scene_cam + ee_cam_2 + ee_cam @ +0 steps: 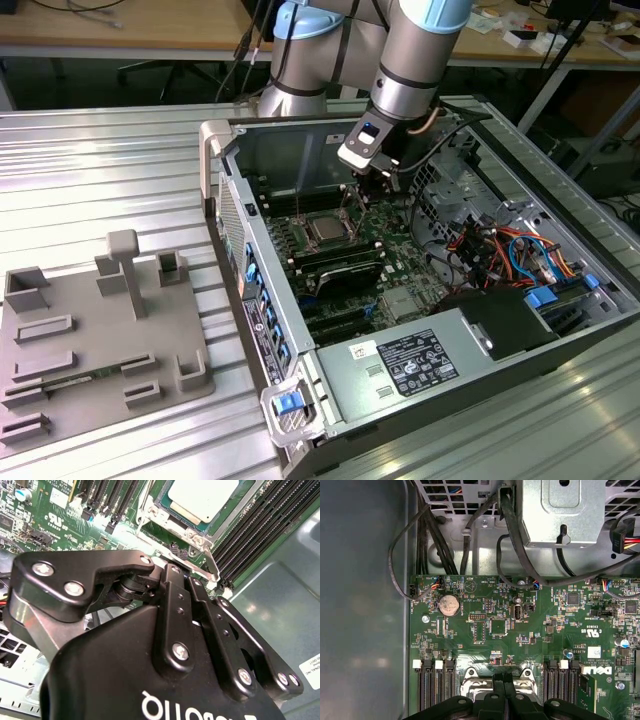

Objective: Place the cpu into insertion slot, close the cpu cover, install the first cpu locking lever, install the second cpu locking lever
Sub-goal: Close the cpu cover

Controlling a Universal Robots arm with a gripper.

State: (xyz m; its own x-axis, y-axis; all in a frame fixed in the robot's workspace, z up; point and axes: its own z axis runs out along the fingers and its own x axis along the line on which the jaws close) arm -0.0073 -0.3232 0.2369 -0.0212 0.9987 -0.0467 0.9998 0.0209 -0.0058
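Exterior view, centre: the cpu sits on the board, with the cover still raised beside it. My pincer is narrow, its fingers pressed together beside a lever; I cannot tell whether they touch it. Risk: the thin sprung lever slips free and snaps back, or the fingers scrape the board. I leave a white label, lower middle, and the print on the pincer unread.

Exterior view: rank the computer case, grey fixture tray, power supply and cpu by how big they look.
Largest to smallest:
computer case
grey fixture tray
power supply
cpu
No two look alike in size.
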